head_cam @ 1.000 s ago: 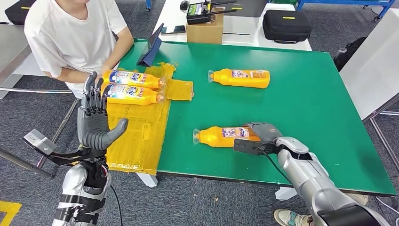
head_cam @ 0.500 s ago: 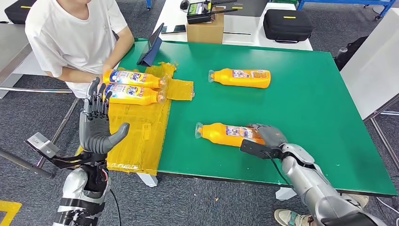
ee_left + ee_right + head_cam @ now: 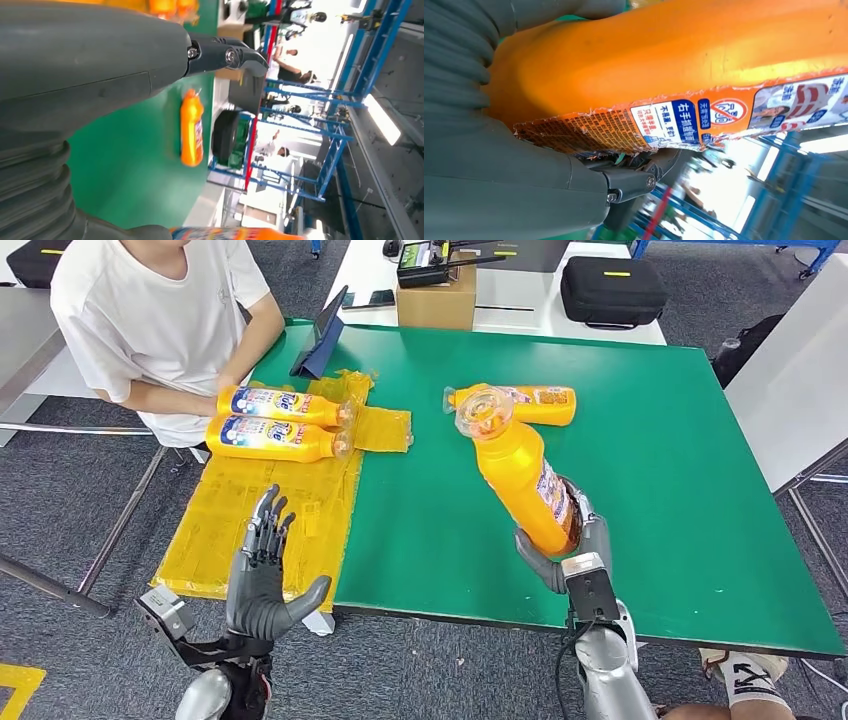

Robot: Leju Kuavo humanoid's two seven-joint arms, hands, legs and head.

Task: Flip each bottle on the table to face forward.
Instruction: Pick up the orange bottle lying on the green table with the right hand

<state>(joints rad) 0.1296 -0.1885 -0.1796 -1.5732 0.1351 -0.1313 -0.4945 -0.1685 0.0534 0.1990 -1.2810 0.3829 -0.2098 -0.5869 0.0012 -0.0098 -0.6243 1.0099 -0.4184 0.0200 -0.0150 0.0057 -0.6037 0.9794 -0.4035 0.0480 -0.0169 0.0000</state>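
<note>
The orange bottle [image 3: 521, 478] stood tilted above the near right part of the green worktop [image 3: 680, 470], its base in my right robot hand [image 3: 567, 545], whose fingers were wrapped tight around it, cap end leaning far and left. Just behind it a second orange bottle [image 3: 535, 403] lay on the worktop. Far left, two labelled bottles [image 3: 275, 422] lay side by side on yellow film [image 3: 270, 520], beside a person's arm [image 3: 165, 395]. My left robot hand [image 3: 262, 575] hovered open, fingers spread, holding nothing, at the near left edge.
</note>
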